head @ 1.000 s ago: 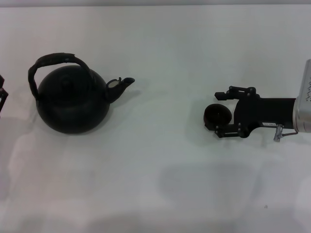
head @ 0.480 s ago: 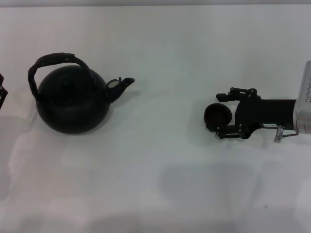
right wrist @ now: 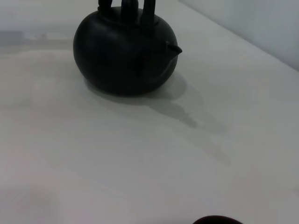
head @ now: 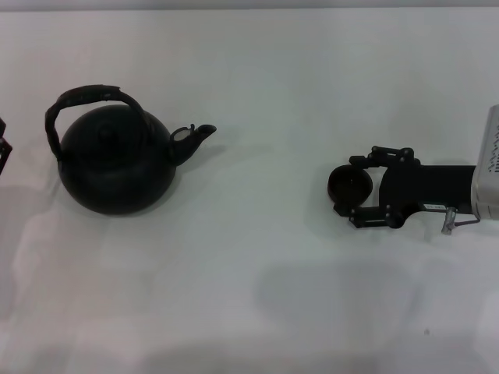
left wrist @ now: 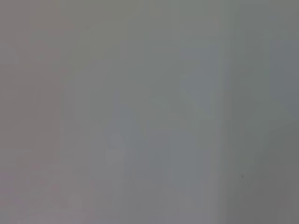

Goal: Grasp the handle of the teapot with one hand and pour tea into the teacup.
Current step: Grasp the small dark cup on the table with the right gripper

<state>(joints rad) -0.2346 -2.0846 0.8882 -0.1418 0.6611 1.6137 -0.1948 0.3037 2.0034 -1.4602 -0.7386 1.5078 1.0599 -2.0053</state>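
The matte-black teapot stands at the left of the white table, its spout pointing toward the right. Its arched handle rises over the lid, and nothing touches it. The small dark teacup sits at the right, between the fingers of my right gripper. That gripper is open; its far finger is close to the cup and the near one is right against it. The right wrist view shows the teapot, the foot of its handle and the teacup's rim. My left gripper is at the left edge.
The white table stretches bare between the teapot and the cup. The left wrist view holds only a blank grey surface. A pale wall borders the table's far side in the right wrist view.
My right gripper has shifted slightly toward the table's near edge around the teacup. The cup and the teapot have stayed in place.
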